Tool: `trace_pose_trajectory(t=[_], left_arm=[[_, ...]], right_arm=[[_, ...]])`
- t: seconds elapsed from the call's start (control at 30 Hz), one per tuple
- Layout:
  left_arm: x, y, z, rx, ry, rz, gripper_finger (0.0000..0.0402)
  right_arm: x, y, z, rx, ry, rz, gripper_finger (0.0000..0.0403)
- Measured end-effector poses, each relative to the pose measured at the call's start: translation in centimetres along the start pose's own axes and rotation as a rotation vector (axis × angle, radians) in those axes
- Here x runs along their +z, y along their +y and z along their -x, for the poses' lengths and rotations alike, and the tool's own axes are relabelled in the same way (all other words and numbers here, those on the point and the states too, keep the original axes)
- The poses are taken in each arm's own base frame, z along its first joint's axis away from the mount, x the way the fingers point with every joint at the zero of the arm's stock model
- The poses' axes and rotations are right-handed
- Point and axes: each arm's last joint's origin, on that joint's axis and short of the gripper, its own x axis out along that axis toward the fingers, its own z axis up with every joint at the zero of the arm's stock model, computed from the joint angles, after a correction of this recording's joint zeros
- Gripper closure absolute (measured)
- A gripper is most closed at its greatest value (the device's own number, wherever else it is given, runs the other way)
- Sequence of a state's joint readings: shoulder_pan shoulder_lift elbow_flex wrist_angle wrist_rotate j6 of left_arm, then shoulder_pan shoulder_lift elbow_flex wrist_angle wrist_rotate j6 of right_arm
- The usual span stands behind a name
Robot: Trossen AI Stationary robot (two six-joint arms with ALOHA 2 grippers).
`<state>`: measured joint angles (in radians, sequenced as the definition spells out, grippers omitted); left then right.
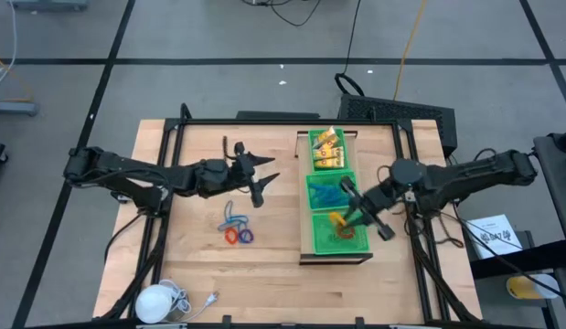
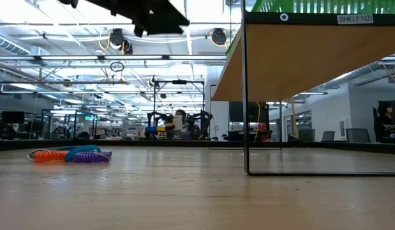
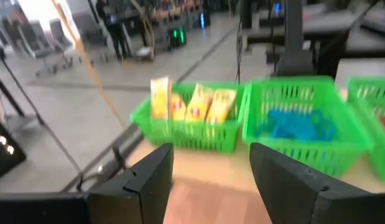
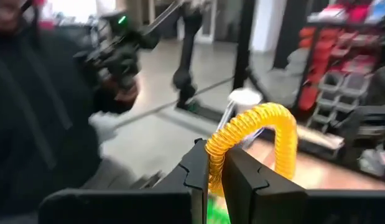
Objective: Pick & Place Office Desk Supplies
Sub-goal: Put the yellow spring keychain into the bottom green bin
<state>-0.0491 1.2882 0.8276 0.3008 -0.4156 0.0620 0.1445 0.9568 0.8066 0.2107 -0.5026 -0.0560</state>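
Observation:
A raised wooden shelf (image 1: 305, 201) carries three green mesh trays in a row. The far tray holds yellow packets (image 1: 326, 151), which also show in the left wrist view (image 3: 192, 104). The middle tray holds blue clips (image 1: 330, 192) (image 3: 295, 124). My right gripper (image 1: 349, 212) (image 4: 216, 155) hangs over the near tray (image 1: 342, 239), shut on a yellow-orange coiled ring (image 1: 337, 221). My left gripper (image 1: 258, 187) (image 3: 211, 162) is open above the table, left of the shelf, touching nothing. Blue, red and purple rings (image 1: 235, 230) (image 2: 71, 154) lie flat on the table below it. My right gripper pinches the yellow-orange coiled ring between its two fingers at one spot on the loop (image 4: 218, 146). The rest of the loop (image 4: 276, 124) arcs out past the fingertips. It sits over the near green tray; whether it touches the tray I cannot tell.
A white round object with a cord (image 1: 159, 300) sits at the table's near left corner. The shelf's thin metal leg (image 2: 245, 96) stands on the table. Bare wood (image 1: 264, 265) lies between the rings and the near edge. A person in dark clothing (image 4: 49, 106) shows beyond the table.

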Motion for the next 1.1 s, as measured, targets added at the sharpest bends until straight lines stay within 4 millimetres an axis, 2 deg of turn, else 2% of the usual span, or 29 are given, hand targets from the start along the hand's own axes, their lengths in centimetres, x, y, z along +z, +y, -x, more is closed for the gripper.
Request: trace_pose_trajectory(t=[0.23,0.47,1.1], left_arm=[[-0.5,0.2,-0.1,0.006,0.044,0.028,0.0179],[-0.5,0.3,-0.1,0.007,0.043,0.028,0.0179],[-0.5,0.3,-0.1,0.008,0.042,0.056,0.0178]], right_arm=[[-0.5,2.3,1.1,0.046,0.129,-0.046,0.0384],[-1.1,2.0,1.0,-0.103,0.189,-0.052,0.0378],[-1.5,2.0,1.0,-0.134,0.226,-0.111,0.0248]])
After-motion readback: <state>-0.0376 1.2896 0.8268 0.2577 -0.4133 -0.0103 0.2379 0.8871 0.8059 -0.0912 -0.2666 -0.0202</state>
